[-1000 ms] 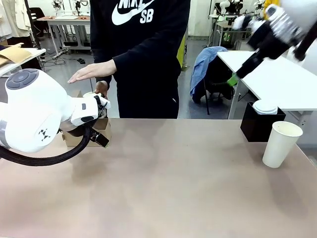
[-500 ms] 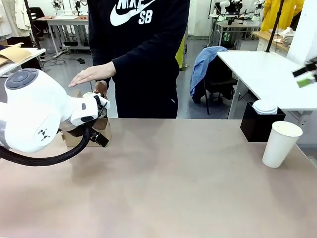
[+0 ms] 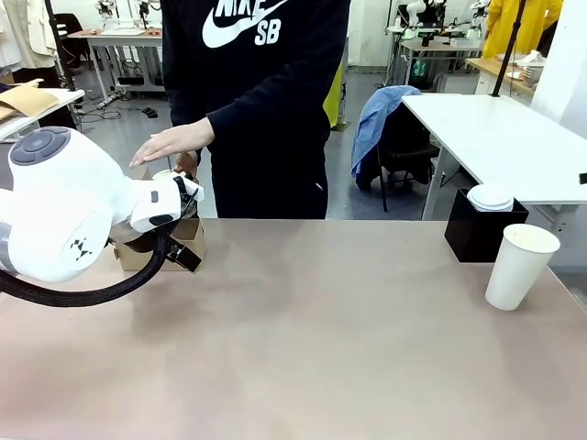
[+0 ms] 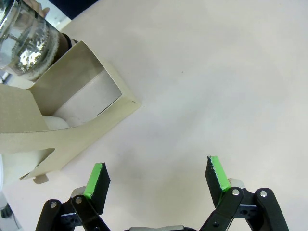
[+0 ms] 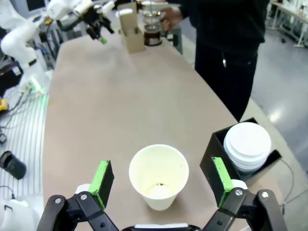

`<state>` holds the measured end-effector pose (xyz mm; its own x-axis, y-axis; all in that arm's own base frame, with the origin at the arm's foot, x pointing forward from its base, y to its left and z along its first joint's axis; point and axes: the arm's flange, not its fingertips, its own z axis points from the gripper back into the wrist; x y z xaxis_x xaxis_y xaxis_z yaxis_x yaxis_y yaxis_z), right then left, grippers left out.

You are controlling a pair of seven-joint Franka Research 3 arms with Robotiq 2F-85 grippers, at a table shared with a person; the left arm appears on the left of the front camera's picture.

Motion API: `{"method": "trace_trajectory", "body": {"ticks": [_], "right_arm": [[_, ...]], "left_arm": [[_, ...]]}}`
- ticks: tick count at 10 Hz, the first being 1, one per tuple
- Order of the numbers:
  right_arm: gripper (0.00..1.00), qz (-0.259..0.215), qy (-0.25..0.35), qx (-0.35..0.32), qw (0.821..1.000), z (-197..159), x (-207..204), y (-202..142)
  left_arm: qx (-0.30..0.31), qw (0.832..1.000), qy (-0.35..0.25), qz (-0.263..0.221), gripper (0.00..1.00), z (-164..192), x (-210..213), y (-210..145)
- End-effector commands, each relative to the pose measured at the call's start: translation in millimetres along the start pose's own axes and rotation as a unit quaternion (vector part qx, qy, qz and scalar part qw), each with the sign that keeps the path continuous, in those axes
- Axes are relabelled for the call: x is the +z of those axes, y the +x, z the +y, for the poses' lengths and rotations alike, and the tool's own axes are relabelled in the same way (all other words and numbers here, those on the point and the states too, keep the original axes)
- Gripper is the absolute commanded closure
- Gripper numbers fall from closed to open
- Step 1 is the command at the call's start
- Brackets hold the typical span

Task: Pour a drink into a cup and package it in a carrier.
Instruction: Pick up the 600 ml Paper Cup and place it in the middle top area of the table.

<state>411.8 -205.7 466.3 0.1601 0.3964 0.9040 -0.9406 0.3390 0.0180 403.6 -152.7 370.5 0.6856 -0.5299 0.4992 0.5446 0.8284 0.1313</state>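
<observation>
The tall white cup stands at the table's right end; from above its inside looks empty. My right gripper hangs open above it, one green pad on each side. The tan carrier sits at the far left edge, partly behind my left arm. My left gripper is open just beside the carrier, holding nothing. The glass jug stands behind the carrier, and the dark drink fills its lower part. A person's hand hovers over the jug.
A black box holding a stack of white lids stands just behind the cup. Something white sits inside the carrier. The person stands at the far side, centre-left. The broad middle of the table is bare.
My right arm has swung out of the front view past the upper right edge. The left arm, the cup and the carrier stay put; the person's hand barely shifts.
</observation>
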Motion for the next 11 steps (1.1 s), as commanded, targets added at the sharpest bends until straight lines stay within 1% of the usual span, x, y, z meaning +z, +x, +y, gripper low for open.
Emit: {"method": "trace_trajectory", "body": {"ticks": [1, 3, 4, 5, 6, 8, 9, 11], "right_arm": [[0.0, 0.022, -0.006, -0.009, 1.0, 3, 0, 28], [0.0, 0.022, -0.006, -0.009, 1.0, 3, 0, 28], [0.0, 0.01, 0.0, 0.002, 1.0, 0, -2, 24], [0.0, -0.024, 0.0, 0.002, 1.0, -7, 4, -8], [0.0, -0.052, -0.001, 0.007, 0.999, -6, 8, -42], [0.0, -0.129, -0.012, 0.014, 0.991, -6, 9, -99], [0.0, -0.155, -0.019, 0.006, 0.988, -6, 6, -123], [0.0, -0.171, -0.035, 0.0, 0.985, -3, -14, -155]], "left_arm": [[0.001, 1.0, 0.0, 0.0, 0.0, 1, 0, 0], [0.001, 1.0, 0.0, 0.0, 0.0, 1, 0, 0], [0.001, 1.0, 0.0, 0.0, 0.0, 1, 0, 0], [0.001, 1.0, 0.0, 0.0, 0.0, 1, 0, 0], [0.001, 1.0, 0.0, 0.0, 0.0, 1, 0, 0], [0.001, 1.0, 0.0, 0.0, 0.0, 1, 0, 0], [0.001, 1.0, 0.0, 0.0, 0.0, 1, 0, 0], [0.001, 1.0, 0.0, 0.0, 0.0, 1, 0, 0]]}}
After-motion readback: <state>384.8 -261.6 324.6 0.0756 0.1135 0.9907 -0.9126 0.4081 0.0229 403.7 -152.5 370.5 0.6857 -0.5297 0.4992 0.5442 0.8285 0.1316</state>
